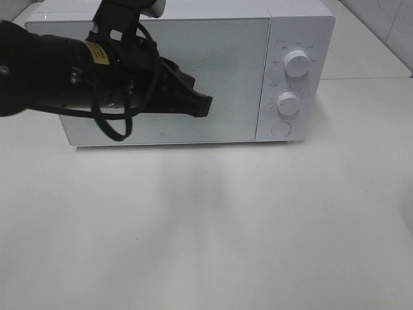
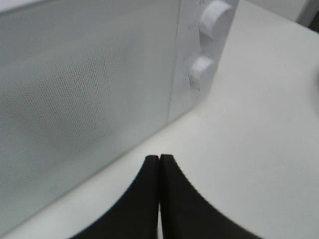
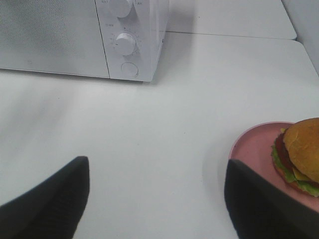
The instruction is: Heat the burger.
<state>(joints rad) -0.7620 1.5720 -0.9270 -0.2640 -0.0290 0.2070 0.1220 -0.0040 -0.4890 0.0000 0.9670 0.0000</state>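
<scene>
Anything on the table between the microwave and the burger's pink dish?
No. The right wrist view shows only bare white table between the microwave and the pink dish.

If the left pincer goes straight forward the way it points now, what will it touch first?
Probably the microwave. The left pincer, shut, points toward its closed door, near the edge by the lower knob. Nothing shows between them, though depth is hard to judge.
</scene>
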